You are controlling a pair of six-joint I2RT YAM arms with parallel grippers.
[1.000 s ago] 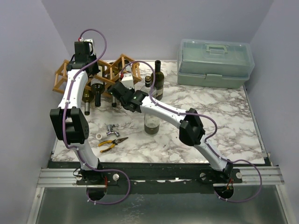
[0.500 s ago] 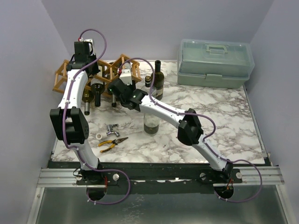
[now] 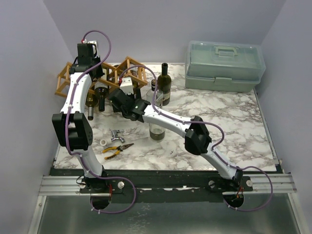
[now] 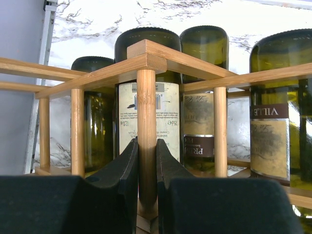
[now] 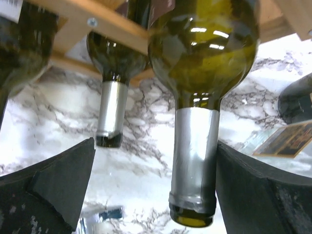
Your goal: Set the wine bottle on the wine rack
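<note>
While the right end effector (image 5: 156,187) stands wide, the wine bottle (image 5: 202,48) lies in the wine rack (image 4: 161,56).
Release step, we judge: the left end effector (image 4: 146,161) clamps a rack post; next, we retreat straight back, clear of the neck.

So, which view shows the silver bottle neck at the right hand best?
Right wrist: the neck is large, between open fingers. Top view: hidden under the arm. Left wrist: bottle bodies only, no necks.
</note>
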